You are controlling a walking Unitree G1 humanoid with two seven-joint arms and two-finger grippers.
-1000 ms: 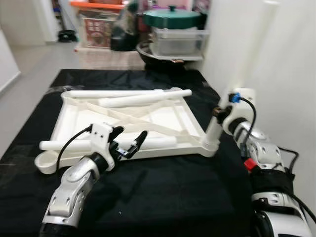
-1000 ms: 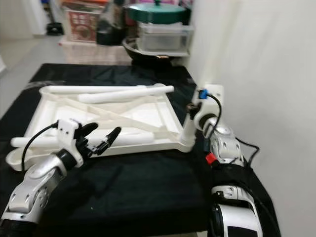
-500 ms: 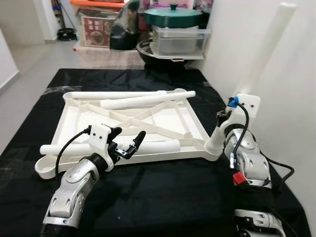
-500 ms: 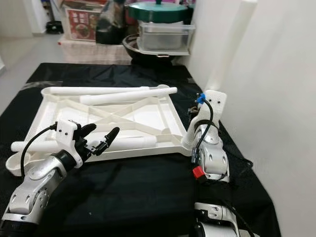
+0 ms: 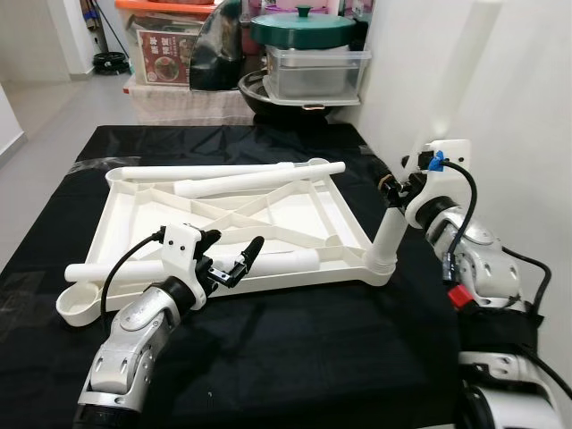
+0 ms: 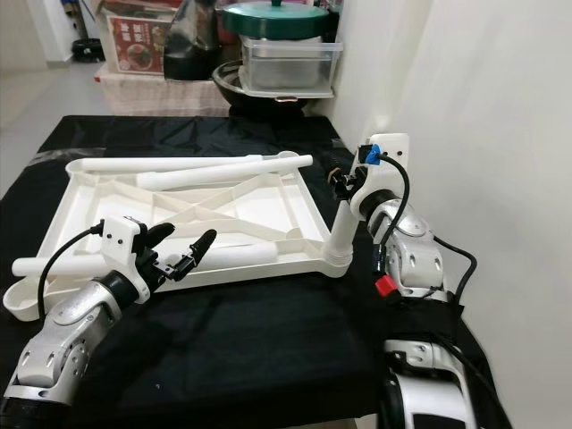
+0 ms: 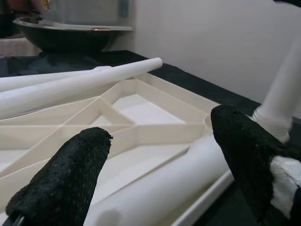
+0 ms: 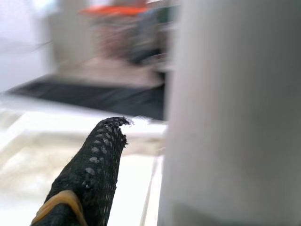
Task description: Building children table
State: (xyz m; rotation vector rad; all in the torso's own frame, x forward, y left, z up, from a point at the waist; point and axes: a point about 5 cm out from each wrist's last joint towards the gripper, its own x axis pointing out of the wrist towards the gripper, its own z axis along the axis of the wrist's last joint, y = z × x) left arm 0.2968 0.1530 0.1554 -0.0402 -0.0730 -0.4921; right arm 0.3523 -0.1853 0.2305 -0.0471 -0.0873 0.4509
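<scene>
Upturned white children's table frame [image 5: 295, 206] lying on a black-covered tabletop [image 5: 295, 357], taken as landmark. At the frame's near edge, the left hand [image 5: 234, 259] hovers with its fingers [image 7: 70, 174] spread wide, holding nothing, just above a loose white leg [image 5: 286, 260] lying inside the frame. At the frame's near right corner, a white upright leg [image 5: 429, 143] stands tilted in its socket; the right hand [image 6: 344, 183] is open beside it. Two more loose legs [image 5: 259, 179] lie along the frame's far side. Beyond the frame stands a green-lidded pot [image 5: 302, 25] on a clear container.
</scene>
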